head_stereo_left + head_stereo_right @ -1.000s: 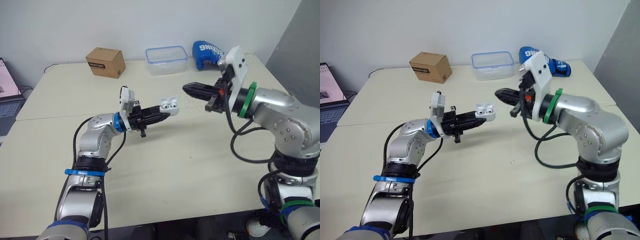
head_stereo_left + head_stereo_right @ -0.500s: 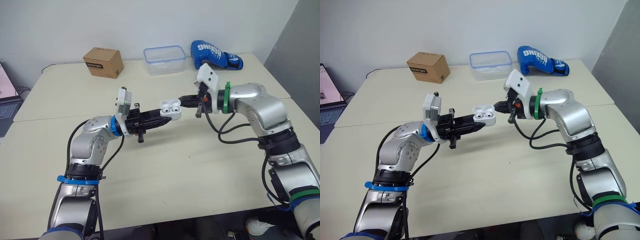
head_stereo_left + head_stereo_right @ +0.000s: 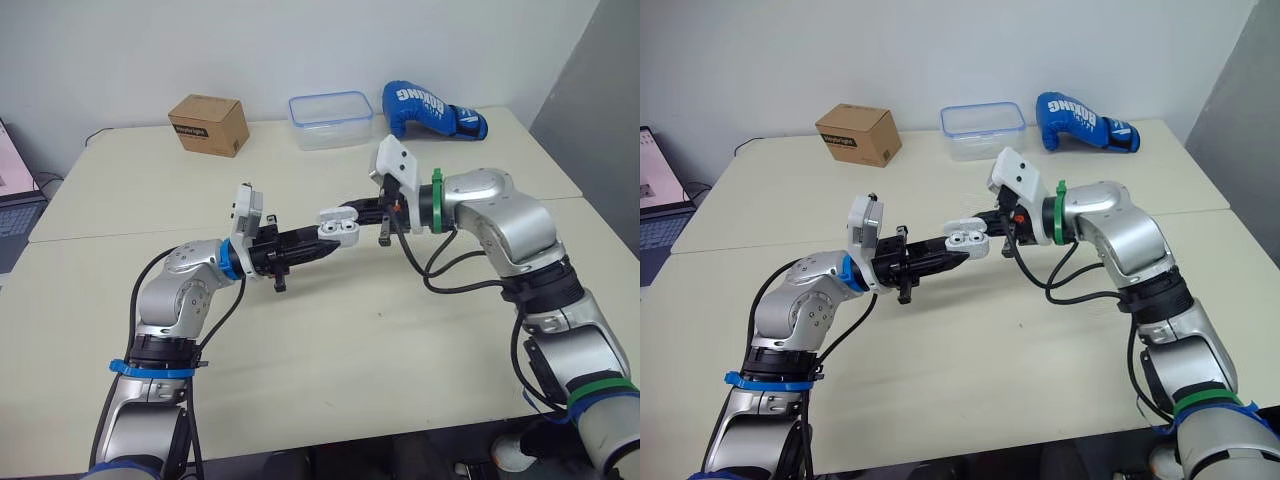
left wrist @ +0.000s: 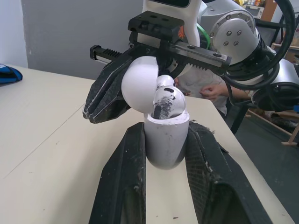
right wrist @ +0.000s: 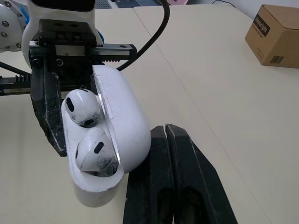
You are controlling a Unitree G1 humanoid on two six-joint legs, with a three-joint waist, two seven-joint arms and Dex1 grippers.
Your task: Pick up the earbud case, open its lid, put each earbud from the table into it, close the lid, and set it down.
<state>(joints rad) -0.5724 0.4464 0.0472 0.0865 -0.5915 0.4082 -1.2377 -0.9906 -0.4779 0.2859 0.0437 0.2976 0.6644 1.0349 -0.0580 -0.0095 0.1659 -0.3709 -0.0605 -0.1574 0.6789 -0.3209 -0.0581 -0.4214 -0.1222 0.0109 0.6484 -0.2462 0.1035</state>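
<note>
**Earbud case held open over the table**

My left gripper [image 3: 328,239] is clamped on the base of the earbud case [image 3: 339,226], holding it above the table [image 3: 400,330]. Its lid [image 5: 125,122] stands open, and both earbuds [image 5: 82,108] sit in their wells. My right gripper [image 5: 165,134], fingers pressed together, rests against the lid's outer side.

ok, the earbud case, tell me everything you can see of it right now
The earbud case is small, white, glossy plastic with rounded corners. Its hinged lid stands open, and two white earbuds sit in the body, smudged dark. The left claw clamps the body, holding it in the air above the table. The right claw, fingers shut together, presses against the lid's outside.
</note>
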